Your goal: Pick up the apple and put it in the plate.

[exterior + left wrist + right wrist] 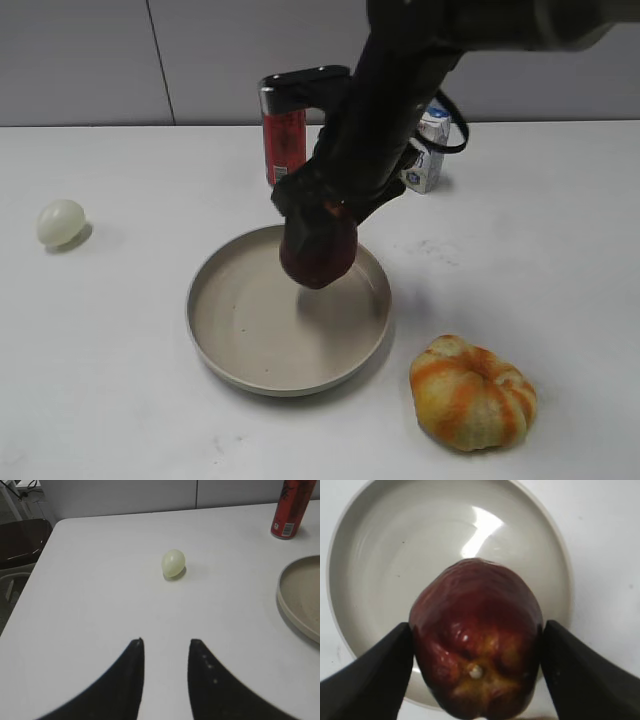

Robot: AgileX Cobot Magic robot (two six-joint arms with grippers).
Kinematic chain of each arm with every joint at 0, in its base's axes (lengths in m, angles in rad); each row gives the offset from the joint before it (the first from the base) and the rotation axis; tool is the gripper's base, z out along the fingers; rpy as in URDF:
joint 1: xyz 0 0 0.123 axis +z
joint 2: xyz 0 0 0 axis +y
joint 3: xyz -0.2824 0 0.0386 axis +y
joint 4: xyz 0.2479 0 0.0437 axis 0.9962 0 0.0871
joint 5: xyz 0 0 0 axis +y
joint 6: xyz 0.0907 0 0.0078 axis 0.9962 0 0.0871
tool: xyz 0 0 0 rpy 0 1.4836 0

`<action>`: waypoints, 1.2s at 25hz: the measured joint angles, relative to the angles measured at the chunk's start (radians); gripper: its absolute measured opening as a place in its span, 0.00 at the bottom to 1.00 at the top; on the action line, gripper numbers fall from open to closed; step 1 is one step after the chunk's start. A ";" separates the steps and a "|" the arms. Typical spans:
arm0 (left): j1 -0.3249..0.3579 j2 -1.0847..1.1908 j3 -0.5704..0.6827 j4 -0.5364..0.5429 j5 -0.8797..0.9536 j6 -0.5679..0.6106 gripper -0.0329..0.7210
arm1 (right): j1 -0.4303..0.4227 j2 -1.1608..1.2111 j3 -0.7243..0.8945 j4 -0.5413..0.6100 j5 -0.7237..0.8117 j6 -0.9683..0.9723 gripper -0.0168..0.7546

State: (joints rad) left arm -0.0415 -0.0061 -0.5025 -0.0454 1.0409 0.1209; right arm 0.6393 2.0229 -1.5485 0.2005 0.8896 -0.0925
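exterior view: the right gripper (pixel 322 225) clamps the apple (pixel 318 250) above the plate (pixel 225 335). left wrist view: the left gripper (pixel 165 652) hangs parted, empty, near a pale ball (pixel 173 562). right wrist view: fingers (pixel 385 665) squeeze the apple's sides over the plate.

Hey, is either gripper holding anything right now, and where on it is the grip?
The right gripper holds the apple by its two opposite sides, stem dimple toward the wrist camera, above the plate. The left gripper holds nothing.

The right arm (pixel 400 90) is seen as a matte black, bulky casing, with a black cable loop (pixel 455 125) at its side. The left gripper (pixel 165 680) is formed of two black, curved, tapering fingers, small dimples being noted on one finger (pixel 210 672). The right gripper (pixel 476 670) is shown with broad black wedge-shaped fingers.
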 joint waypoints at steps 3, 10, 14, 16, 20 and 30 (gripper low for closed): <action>0.000 0.000 0.000 0.000 0.000 0.000 0.36 | 0.044 0.051 0.000 -0.012 -0.051 0.000 0.80; 0.000 0.000 0.000 0.000 0.000 0.000 0.36 | 0.064 0.092 -0.022 -0.033 -0.059 0.000 0.90; 0.000 0.000 0.000 0.000 0.000 0.000 0.36 | 0.064 0.092 -0.133 -0.069 0.051 0.000 0.91; 0.000 0.000 0.000 0.000 0.000 0.000 0.36 | 0.064 0.092 -0.223 -0.114 0.141 0.010 0.91; 0.000 0.000 0.000 0.000 0.000 0.000 0.36 | 0.044 0.057 -0.333 -0.190 0.289 0.092 0.91; 0.000 0.000 0.000 0.000 0.000 0.000 0.36 | -0.244 -0.266 0.043 -0.215 0.315 0.128 0.86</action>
State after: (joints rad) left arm -0.0415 -0.0061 -0.5025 -0.0454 1.0409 0.1209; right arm 0.3953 1.7565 -1.5053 -0.0146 1.2048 0.0360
